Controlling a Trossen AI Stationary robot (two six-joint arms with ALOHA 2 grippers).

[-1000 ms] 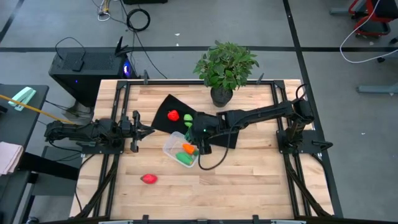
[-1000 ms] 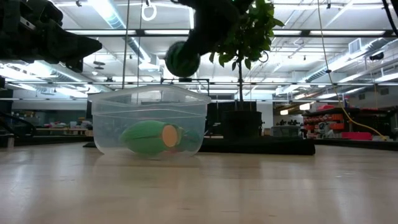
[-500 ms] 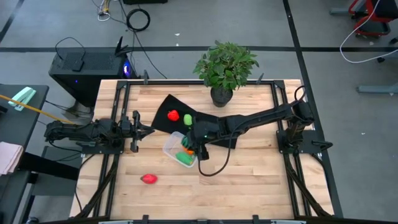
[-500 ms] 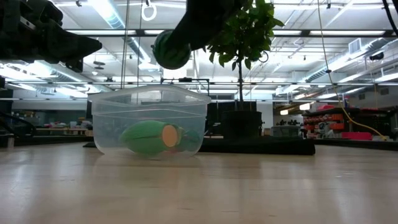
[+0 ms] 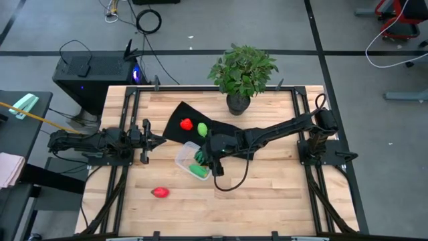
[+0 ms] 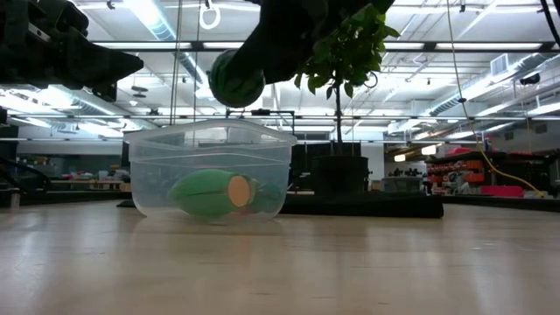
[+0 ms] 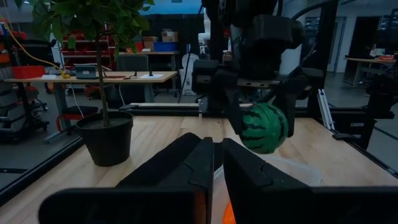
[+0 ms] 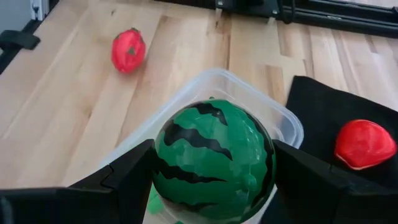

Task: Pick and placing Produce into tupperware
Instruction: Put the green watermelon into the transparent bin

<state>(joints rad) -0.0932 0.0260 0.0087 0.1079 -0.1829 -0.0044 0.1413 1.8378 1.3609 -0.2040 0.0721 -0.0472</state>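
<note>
Above the clear tub (image 6: 210, 171), the striped green melon (image 8: 212, 164) hangs clamped between the two fingers of the right pincer (image 8: 211, 174), its underside a little higher than the tub's rim in the low view. The tub sits on the wooden worktop (image 5: 267, 194) just beside the edge of a black mat (image 5: 177, 115), and it already holds a green piece (image 6: 203, 193) with an orange end and what is probably the carrot, though from overhead the arm hides the right part of the inside. On the mat lie a red piece (image 5: 186, 124) and a small light green piece (image 5: 202, 128); another red piece (image 5: 159, 193) rests on bare wood, well apart from the tub toward the near edge. A potted plant (image 5: 242, 70) stands at the far side. The left pincer (image 7: 213, 163) waits over its own side of the worktop, fingers pressed together and holding nothing. The step in hand looks like the drop: it would go best with the melon centred over the free part of the tub, brought down close to the contents, and only then let go, since a round ball released from height could bounce off the pieces below or over the low wall. Opening the fingers evenly should keep it from rolling sideways.
</note>
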